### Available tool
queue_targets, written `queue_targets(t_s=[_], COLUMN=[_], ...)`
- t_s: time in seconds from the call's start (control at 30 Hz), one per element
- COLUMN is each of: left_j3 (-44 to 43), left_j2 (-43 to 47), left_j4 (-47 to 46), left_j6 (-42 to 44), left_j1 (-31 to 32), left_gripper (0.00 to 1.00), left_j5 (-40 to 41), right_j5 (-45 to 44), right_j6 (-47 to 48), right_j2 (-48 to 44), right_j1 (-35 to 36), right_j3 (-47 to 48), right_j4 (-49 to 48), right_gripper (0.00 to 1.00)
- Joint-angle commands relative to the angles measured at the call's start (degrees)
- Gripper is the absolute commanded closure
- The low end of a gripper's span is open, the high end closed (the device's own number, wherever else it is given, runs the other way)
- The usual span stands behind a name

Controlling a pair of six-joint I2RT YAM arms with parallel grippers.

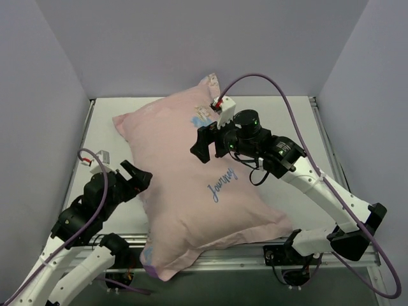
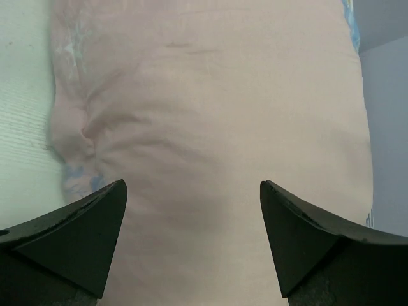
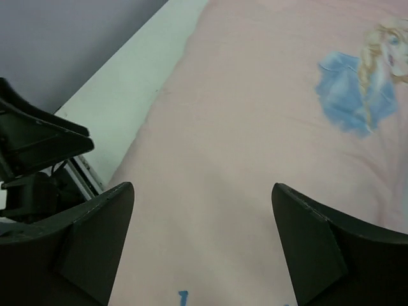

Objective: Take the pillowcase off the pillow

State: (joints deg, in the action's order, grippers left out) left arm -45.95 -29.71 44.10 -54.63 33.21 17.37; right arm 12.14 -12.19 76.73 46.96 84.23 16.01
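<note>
- Dark fingers (image 2: pixel 76 236) of the left hand (image 2: pixel 191 185) frame the left wrist view. They are spread wide with nothing between them and face pale pink cloth from its 9 o'clock side.
- Over the cloth's middle hovers the right hand (image 1: pixel 200 146), its 2 fingers likewise apart and gripping nothing.
- Diagonally across the white counter (image 1: pixel 108 118) lies the pillowcase (image 1: pixel 191 191), running from 12 o'clock to 6 o'clock in the top view. The pillow is wholly hidden inside it.
- Judged by its wrinkles, the cover is thin, soft and light. The stuffed bulk looks light too, and would probably drag along unless pinned.
- A pinch of loose cloth at a hem or corner seems the best hold, at the printed 7 o'clock corner or the far 12 o'clock one.
- Which end is open I cannot tell.
</note>
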Motion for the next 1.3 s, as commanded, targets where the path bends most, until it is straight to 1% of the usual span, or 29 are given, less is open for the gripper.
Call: queue_targets(t_s=[0.0, 0.07, 0.17, 0.2, 0.23, 0.27, 0.3, 0.37, 0.4, 0.43, 0.47, 0.5, 0.53, 0.57, 0.63, 0.67, 0.77, 0.83, 0.9, 0.97, 1.0, 1.03, 1.07, 1.1, 1.13, 1.17, 1.2, 1.23, 1.27], left_j3=[-6.5, -9.2, -15.0, -17.0, -21.0, -23.2, -25.4, -32.5, -35.3, -41.7, -45.3, -48.9, -56.1, -59.7, -66.3, -71.9, -78.9, -79.1, -75.4, -70.2, -64.1, -60.6, -56.8, -52.6, -43.5, -39.0, -34.5, -26.1, -22.1], left_j2=[-6.6, -10.2, -18.7, -23.8, -26.7, -29.4, -35.2, -41.2, -47.4, -50.8, -53.9, -60.3, -63.5, -69.7, -75.3, -80.3, -87.8, -89.8, -90.3, -88.3, -87.2, -85.9, -82.4, -80.3, -77.8, -72.6, -69.9, -66.8, -60.8], left_j4=[2.8, 0.0, -5.1, -6.6, -9.4, -10.8, -12.4, -17.0, -18.4, -20.0, -20.4, -20.7, -20.5, -20.1, -18.4, -17.4, -13.3, -11.2, -10.9, -11.8, -12.5, -12.9, -13.5, -15.6, -16.8, -17.7, -19.6, -20.4, -20.9], left_j6=[7.5, 11.0, 18.7, 22.8, 24.2, 25.4, 26.8, 26.4, 26.6, 27.1, 28.1, 30.2, 31.0, 32.6, 33.9, 35.3, 37.0, 37.1, 36.5, 34.5, 33.4, 32.1, 29.3, 28.0, 26.8, 24.4, 23.4, 22.8, 21.7], left_j1=[-0.3, -0.3, -1.4, -2.2, -3.2, -6.9, -9.3, -13.8, -16.4, -17.1, -17.3, -17.6, -17.7, -18.0, -18.9, -19.1, -19.7, -19.8, -19.9, -20.0, -20.2, -20.4, -20.7, -20.8, -20.8, -20.7, -20.8, -20.6, -20.6], left_gripper=[0.06, 0.06, 0.06, 0.06, 0.06, 0.06, 0.06, 0.06, 0.06, 0.06, 0.06, 0.06, 0.06, 0.06, 0.06, 0.06, 0.06, 0.06, 0.06, 0.06, 0.06, 0.06, 0.06, 0.06, 0.06, 0.06, 0.06, 0.06, 0.06], left_j5=[1.9, 0.0, -0.8, -1.0, -1.6, -4.9, -7.6, -14.7, -16.0, -16.6, -16.6, -16.9, -17.3, -17.4, -19.2, -19.4, -20.0, -21.0, -21.1, -21.1, -21.3, -21.7, -22.9, -23.5, -23.8, -23.9, -24.2, -24.7, -25.3], right_j5=[-9.3, -10.2, -13.7, -14.0, -14.8, -15.4, -16.2, -19.7, -20.6, -21.0, -21.6, -21.7, -21.7, -21.9, -22.2, -22.0, -20.2, -17.5, -16.0, -16.2, -16.0, -14.5, -13.7, -13.5, -12.5, -10.1, -8.7, -6.3, -5.6], right_j6=[-2.4, -3.9, -7.1, -7.8, -8.5, -10.3, -11.4, -14.9, -16.2, -17.4, -18.7, -21.1, -22.3, -23.4, -26.4, -27.1, -28.7, -29.2, -29.6, -29.2, -28.7, -27.6, -25.2, -24.1, -22.9, -20.4, -19.5, -18.5, -17.8], right_j2=[-1.8, -3.3, -6.0, -6.5, -7.5, -7.9, -8.2, -9.5, -10.4, -11.0, -11.5, -11.9, -12.8, -13.4, -14.2, -14.3, -13.6, -12.8, -12.0, -11.2, -10.4, -10.0, -9.8, -9.7, -9.3, -8.7, -6.9, -5.5, -3.9], right_j1=[0.1, 0.4, 1.4, 1.8, 2.4, 3.7, 4.4, 5.7, 6.7, 7.3, 7.8, 9.0, 9.9, 10.8, 13.4, 14.2, 16.1, 16.1, 15.9, 13.2, 10.9, 8.0, 1.2, -2.5, -6.5, -15.1, -19.0, -22.6, -25.4], right_j3=[-2.2, -5.4, -10.6, -12.0, -14.3, -15.3, -16.3, -18.6, -19.3, -19.9, -20.6, -20.9, -21.1, -21.4, -21.5, -21.6, -23.0, -25.6, -28.3, -30.0, -31.0, -32.8, -33.8, -34.6, -35.6, -35.6, -35.3, -34.3, -31.5], right_j4=[4.9, 6.5, 8.0, 8.3, 9.2, 9.6, 10.3, 12.5, 13.8, 14.6, 15.4, 16.0, 17.1, 17.6, 19.4, 19.8, 20.7, 18.8, 15.8, 14.1, 12.8, 12.0, 11.0, 8.5, 6.9, 5.6, 2.7, 1.3, 0.0], right_gripper=[0.15, 0.15, 0.14, 0.13, 0.13, 0.13, 0.12, 0.12, 0.12, 0.12, 0.12, 0.12, 0.12, 0.12, 0.12, 0.12, 0.11, 0.10, 0.08, 0.07, 0.07, 0.07, 0.06, 0.06, 0.06, 0.06, 0.06, 0.07, 0.07])
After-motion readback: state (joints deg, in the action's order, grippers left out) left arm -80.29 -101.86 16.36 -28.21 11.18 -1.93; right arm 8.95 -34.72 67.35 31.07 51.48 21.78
